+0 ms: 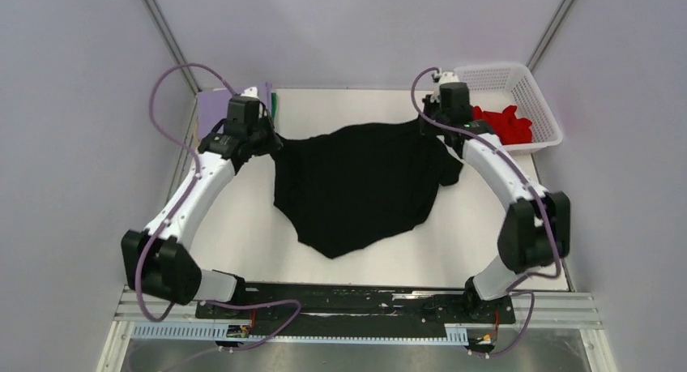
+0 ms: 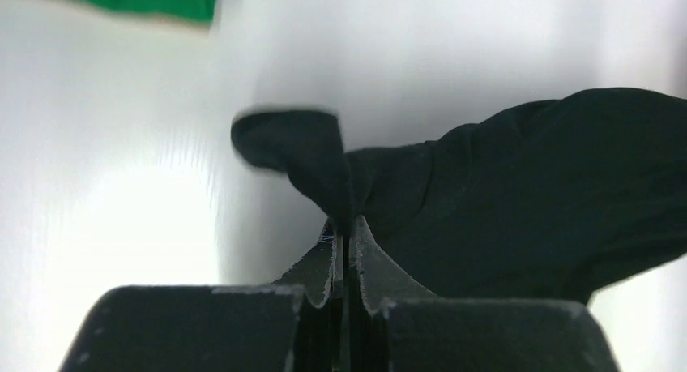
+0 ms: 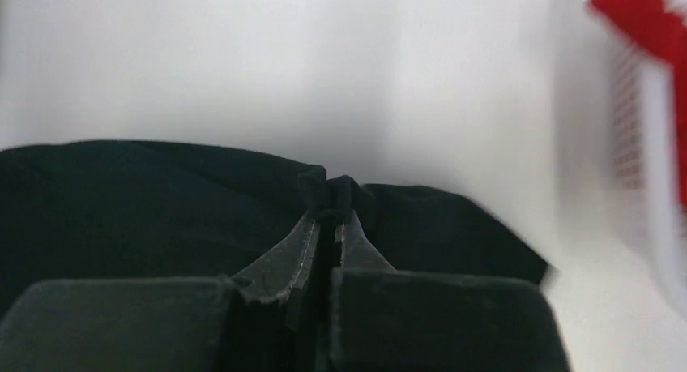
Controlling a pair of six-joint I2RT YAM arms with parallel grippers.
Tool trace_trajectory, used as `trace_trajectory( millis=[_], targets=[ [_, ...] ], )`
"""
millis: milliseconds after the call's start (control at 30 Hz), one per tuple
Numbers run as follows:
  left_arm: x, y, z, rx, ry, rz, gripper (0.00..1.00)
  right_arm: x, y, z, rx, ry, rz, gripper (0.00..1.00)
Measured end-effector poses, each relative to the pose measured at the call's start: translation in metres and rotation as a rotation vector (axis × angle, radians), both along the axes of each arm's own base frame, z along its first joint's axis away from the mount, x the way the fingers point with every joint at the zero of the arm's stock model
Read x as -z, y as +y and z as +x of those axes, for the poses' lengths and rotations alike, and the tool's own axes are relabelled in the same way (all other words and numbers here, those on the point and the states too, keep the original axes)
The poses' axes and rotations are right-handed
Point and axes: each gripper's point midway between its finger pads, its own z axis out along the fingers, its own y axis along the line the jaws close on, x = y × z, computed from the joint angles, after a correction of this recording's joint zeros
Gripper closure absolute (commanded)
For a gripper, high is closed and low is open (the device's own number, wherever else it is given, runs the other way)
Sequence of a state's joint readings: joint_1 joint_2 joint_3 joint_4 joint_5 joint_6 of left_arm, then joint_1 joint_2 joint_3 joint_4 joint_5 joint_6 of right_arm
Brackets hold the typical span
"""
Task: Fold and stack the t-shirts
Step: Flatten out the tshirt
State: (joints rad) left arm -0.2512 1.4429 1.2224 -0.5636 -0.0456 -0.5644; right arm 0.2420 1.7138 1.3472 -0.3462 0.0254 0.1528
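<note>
White lattice basket sits on table's far-right corner.

Top view: lilac t-shirt and green t-shirt mostly hidden behind left arm; red t-shirt partly behind right arm | Left wrist: green t-shirt a blurred strip cropped by top edge; black t-shirt running off right edge | Right wrist: red t-shirt and basket smeared, cut by right edge

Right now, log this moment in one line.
left gripper: shut on black t-shirt | right gripper: shut on black t-shirt | black t-shirt: spread between both grippers | red t-shirt: in basket
</note>
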Motion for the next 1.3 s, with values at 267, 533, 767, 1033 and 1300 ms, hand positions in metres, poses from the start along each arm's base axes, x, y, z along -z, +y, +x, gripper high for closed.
trace_trajectory(
  millis=[267,533,767,1033,1300],
  targets=[
    [-0.218,0.006,-0.057,0.117,-0.625,-0.092,1.0,-0.249,0.012,-0.105,-0.199,-0.594,0.191,0.98],
    [-0.383,0.018,-0.173,0.22,-1.117,-0.164,1.0,-0.347,0.027,-0.224,-0.444,-0.845,0.35,0.98],
    [-0.431,0.029,-0.217,0.228,-1.274,-0.156,1.0,-0.375,0.028,-0.286,-0.519,-0.887,0.474,0.93],
    [-0.341,0.049,-0.103,-0.032,-0.997,-0.041,1.0,-0.276,0.019,-0.232,-0.267,-0.615,0.55,0.87],
    [-0.07,0.071,0.093,-0.213,-0.309,0.228,0.29,-0.074,0.007,-0.128,0.127,-0.067,0.401,0.0]
  ],
)
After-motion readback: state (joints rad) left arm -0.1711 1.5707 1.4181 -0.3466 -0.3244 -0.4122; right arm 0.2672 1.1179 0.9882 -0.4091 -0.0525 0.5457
